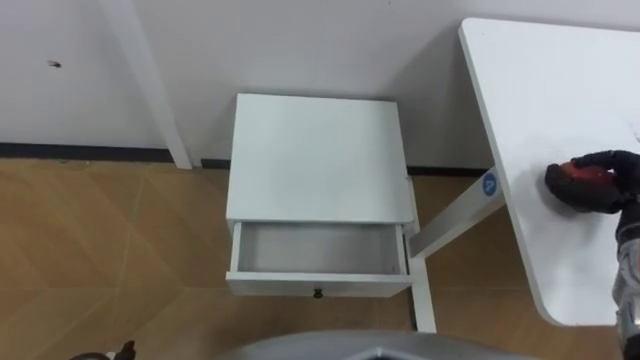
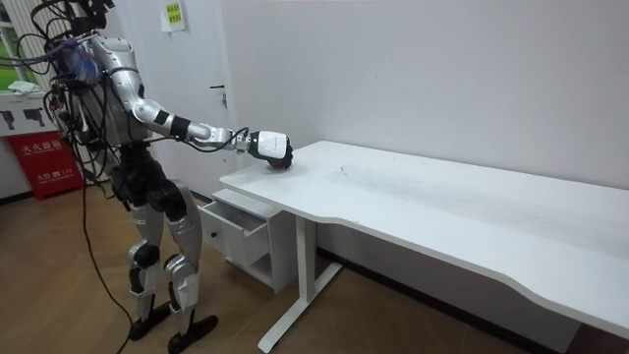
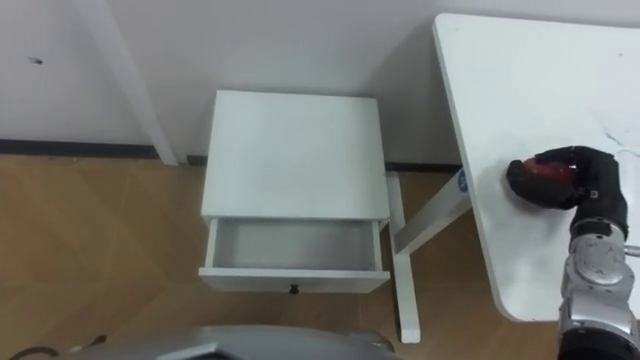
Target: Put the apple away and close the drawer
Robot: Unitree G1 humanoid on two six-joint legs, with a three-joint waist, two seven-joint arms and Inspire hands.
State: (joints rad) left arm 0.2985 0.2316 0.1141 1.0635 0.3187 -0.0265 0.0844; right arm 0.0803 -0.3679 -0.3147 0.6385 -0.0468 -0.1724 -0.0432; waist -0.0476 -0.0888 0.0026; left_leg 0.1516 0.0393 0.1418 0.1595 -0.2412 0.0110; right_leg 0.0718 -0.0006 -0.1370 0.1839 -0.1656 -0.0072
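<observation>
My right hand [image 3: 590, 185] rests on the white counter [image 3: 520, 90], near its edge, with my fingers curled round the red apple [image 3: 538, 182]. The apple sits on the counter top inside my grasp. Out to my left, well apart from the apple, the small white cabinet [image 3: 290, 150] stands against the wall on the wooden floor [image 3: 90, 230], just beside the counter's leg [image 3: 405, 290]. Its drawer [image 3: 295, 281] is pulled open toward me, showing its bare white bottom, with a small dark knob [image 3: 294, 290] on the front. In the room view I stand upright by the cabinet, right arm stretched out over the counter's end.
</observation>
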